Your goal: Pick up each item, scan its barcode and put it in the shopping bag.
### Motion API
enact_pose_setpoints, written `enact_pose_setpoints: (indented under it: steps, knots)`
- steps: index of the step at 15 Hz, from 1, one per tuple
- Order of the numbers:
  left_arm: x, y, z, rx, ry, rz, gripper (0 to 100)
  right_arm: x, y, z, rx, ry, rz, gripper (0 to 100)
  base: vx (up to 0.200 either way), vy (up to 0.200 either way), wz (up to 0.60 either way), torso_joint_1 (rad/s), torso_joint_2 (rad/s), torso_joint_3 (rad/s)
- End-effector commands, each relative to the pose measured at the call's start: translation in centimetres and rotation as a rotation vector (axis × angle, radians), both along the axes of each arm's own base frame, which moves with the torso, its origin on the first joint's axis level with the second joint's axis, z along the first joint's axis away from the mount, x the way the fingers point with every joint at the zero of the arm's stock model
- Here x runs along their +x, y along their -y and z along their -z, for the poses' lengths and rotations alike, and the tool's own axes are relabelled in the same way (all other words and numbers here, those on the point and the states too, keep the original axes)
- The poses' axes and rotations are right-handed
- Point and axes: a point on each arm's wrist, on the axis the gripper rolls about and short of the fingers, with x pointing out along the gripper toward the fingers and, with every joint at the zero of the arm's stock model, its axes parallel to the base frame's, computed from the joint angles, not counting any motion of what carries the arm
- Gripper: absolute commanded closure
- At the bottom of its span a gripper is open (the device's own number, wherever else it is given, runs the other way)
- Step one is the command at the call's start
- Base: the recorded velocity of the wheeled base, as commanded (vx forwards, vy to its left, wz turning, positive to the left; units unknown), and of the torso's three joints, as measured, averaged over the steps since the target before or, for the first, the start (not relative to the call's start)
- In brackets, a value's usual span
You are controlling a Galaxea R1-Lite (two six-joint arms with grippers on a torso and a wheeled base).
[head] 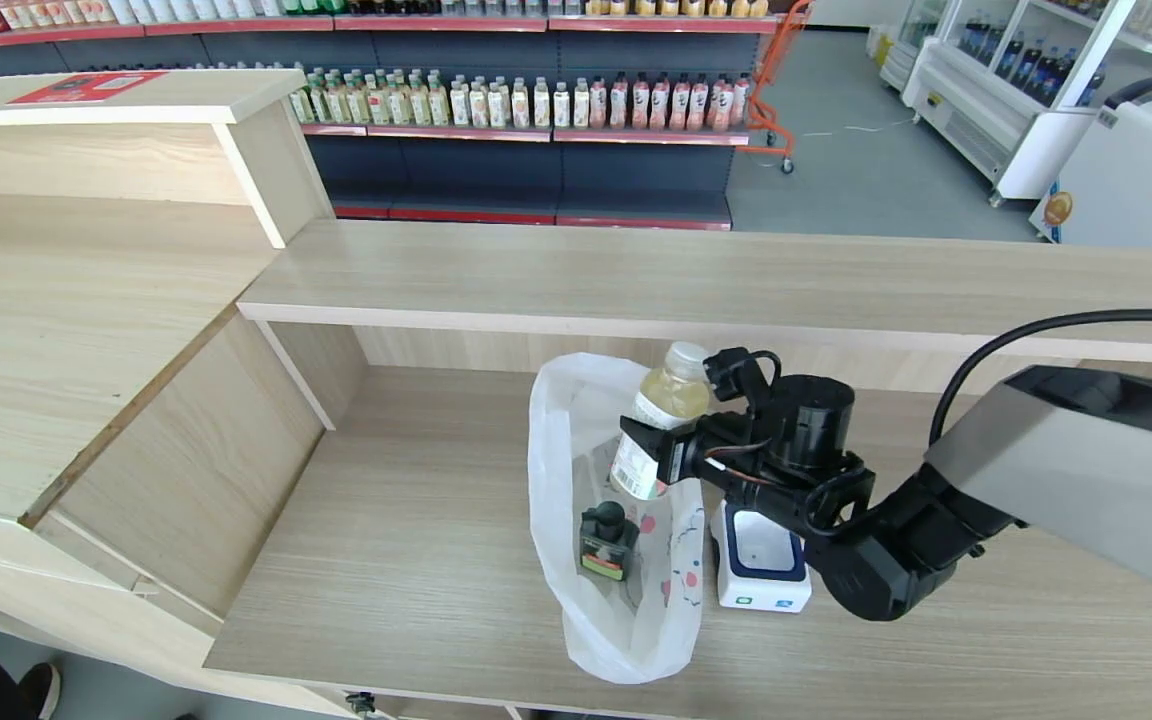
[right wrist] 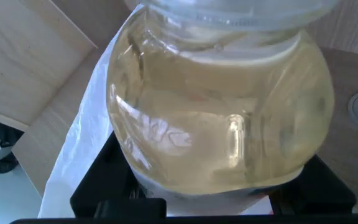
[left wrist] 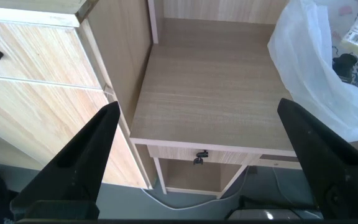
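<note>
Surface (head: 416,600) front edge: left end effector (left wrist: 199,106) hangs just off it, spread wide, empty. Shopping bag (head: 626,630) lies open w/ small dark bottle (head: 607,541) inside, scanner (head: 759,560) just beside, robot's right. Right end effector (head: 661,455) pinches tea bottle (head: 664,410) at bag's mouth, seemingly a bit tilted.

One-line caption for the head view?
Right gripper holds a drink bottle over the open shopping bag, beside the barcode scanner.
</note>
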Motion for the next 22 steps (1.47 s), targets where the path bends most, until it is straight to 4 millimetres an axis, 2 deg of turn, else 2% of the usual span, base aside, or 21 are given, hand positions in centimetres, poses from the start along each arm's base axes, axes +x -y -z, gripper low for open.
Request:
enact_pose_setpoints:
  steps: [1, 3, 10, 15, 19, 20, 22]
  knots:
    - [0.0, 0.0, 0.0, 0.000, 0.001, 0.000, 0, 1.0, -0.6, 1.8, -0.013, -0.020, -0.001, 100, 0.000, 0.000, 0.00, 0.000, 0.00, 0.000]
    - [0.0, 0.0, 0.0, 0.000, 0.001, 0.000, 0, 1.7, -1.0, 2.5, -0.034, -0.005, -0.001, 100, 0.000, 0.000, 0.00, 0.000, 0.00, 0.000]
    - [0.0, 0.0, 0.0, 0.000, 0.001, 0.000, 0, 4.4, -2.6, 7.7, -0.182, 0.067, -0.014, 100, 0.000, 0.000, 0.00, 0.000, 0.00, 0.000]
    - [0.0, 0.0, 0.0, 0.000, 0.001, 0.000, 0, 5.8, -3.4, 7.9, -0.189, 0.130, -0.012, 100, 0.000, 0.000, 0.00, 0.000, 0.00, 0.000]
    - [0.0, 0.0, 0.0, 0.000, 0.001, 0.000, 0, 5.8, -3.3, 8.8, -0.224, 0.142, -0.012, 100, 0.000, 0.000, 0.00, 0.000, 0.00, 0.000]
    - [0.0, 0.0, 0.0, 0.000, 0.001, 0.000, 0, 5.8, -3.2, 8.7, -0.224, 0.142, -0.010, 0, 0.000, 0.000, 0.00, 0.000, 0.00, 0.000]
    - [0.0, 0.0, 0.0, 0.000, 0.001, 0.000, 0, 5.8, -3.3, 8.6, -0.218, 0.147, -0.012, 0, 0.000, 0.000, 0.00, 0.000, 0.00, 0.000]
